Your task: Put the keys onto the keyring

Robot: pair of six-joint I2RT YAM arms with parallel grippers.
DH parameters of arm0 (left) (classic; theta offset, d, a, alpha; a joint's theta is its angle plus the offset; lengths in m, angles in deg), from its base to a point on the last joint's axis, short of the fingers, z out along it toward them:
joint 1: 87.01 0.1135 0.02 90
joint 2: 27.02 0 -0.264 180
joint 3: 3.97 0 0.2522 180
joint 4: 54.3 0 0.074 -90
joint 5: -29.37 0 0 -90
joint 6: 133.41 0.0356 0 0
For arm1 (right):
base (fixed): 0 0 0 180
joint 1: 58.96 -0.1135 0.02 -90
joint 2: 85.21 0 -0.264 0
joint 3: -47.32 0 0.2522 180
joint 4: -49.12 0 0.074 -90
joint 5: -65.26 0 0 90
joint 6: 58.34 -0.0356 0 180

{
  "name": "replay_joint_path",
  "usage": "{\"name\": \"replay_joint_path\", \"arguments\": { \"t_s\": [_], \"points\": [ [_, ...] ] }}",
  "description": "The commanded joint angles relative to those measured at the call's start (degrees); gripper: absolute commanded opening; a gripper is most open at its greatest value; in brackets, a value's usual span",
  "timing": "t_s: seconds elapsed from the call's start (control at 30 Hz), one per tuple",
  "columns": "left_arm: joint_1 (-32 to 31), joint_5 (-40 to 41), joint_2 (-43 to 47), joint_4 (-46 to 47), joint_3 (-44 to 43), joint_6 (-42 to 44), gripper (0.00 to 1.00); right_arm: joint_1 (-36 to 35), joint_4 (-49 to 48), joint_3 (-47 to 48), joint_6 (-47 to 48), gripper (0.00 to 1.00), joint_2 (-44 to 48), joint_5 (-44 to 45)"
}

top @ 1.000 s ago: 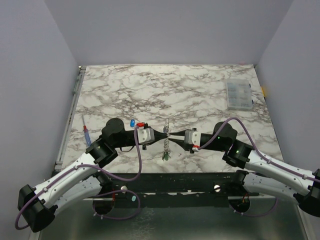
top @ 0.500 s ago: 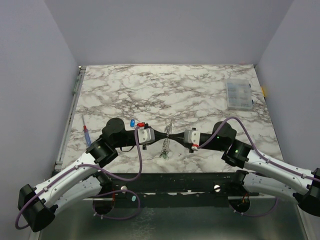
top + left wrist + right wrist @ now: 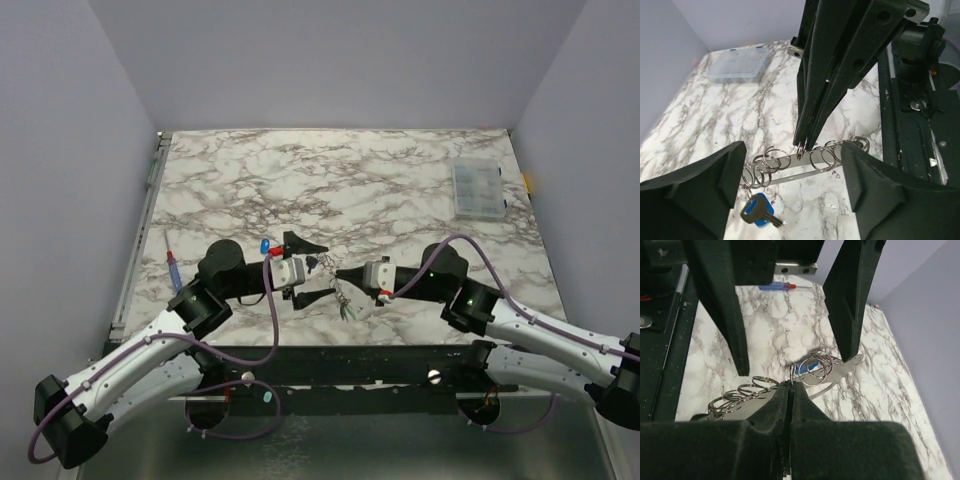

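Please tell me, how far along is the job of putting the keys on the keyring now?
Not done yet: a green key hangs at the near end of the keyring; I cannot count others. In hand: the right gripper has its jaws shut on the keyring, while the left gripper stands open and empty beside it. Left: a blue key lies loose on the table by the left gripper.

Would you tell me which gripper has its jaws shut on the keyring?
The right gripper: its jaws pinch the keyring, while the left gripper stands wide open and empty.
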Motion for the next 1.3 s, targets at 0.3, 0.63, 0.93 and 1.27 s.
{"name": "replay_joint_path", "arguments": {
  "t_s": [0.3,0.63,0.93,1.27],
  "points": [
    [-0.1,21.9,10.1,-3.1,5.4,-15.8,0.88,-0.7,-2.8,-1.5,3.6,0.01,-1.1,8.1],
    [0.5,49.4,-1.3,-17.5,-2.3,-31.3,0.79,-1.0,-3.8,-3.0,-1.1,0.01,-2.1,14.9],
    [5.5,51.9,-15.9,-25.0,-11.8,-38.8,0.63,-1.7,-1.3,-4.4,-6.3,0.01,0.4,20.7],
    [9.4,60.3,-26.0,-30.6,-15.1,-61.7,0.51,-2.1,-1.8,-4.9,-10.7,0.01,1.8,22.8]
  ]
}}
